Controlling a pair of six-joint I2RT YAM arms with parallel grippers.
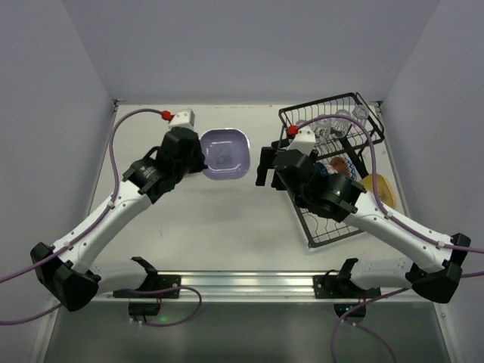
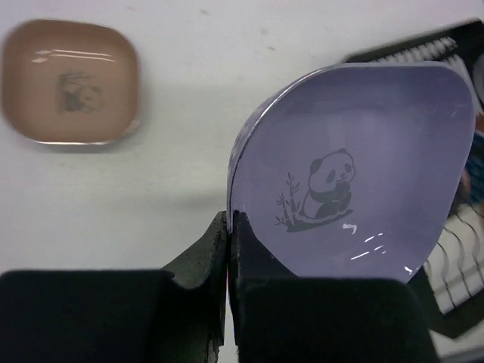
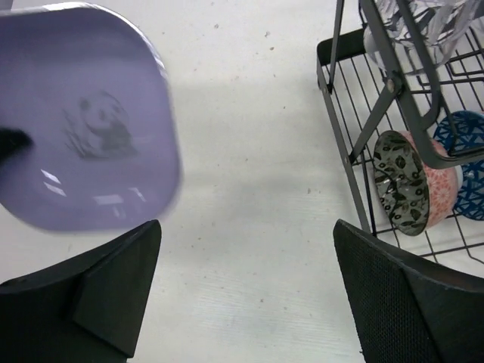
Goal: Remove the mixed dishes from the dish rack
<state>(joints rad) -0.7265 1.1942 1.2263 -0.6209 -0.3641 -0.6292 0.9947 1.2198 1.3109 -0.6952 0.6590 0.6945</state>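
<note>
My left gripper (image 1: 198, 156) is shut on the rim of a lavender rounded-square plate (image 1: 225, 155) with a panda print and holds it over the table left of the dish rack (image 1: 363, 106). In the left wrist view the jaws (image 2: 229, 223) pinch the plate (image 2: 355, 166) at its lower left edge. My right gripper (image 1: 265, 166) is open and empty between the plate and the rack; its wrist view shows bare table between the fingers (image 3: 246, 257). The rack (image 3: 355, 151) holds a reddish-pink bowl (image 3: 416, 185) on its side, a blue bowl (image 3: 465, 162) and clear glasses (image 3: 423, 23) on its upper shelf.
A tan rounded-square plate (image 2: 68, 82) with a panda print lies flat on the table, seen in the left wrist view; the left arm hides it from above. A yellow plate (image 1: 380, 189) sits at the rack's right side. Walls enclose the table on three sides.
</note>
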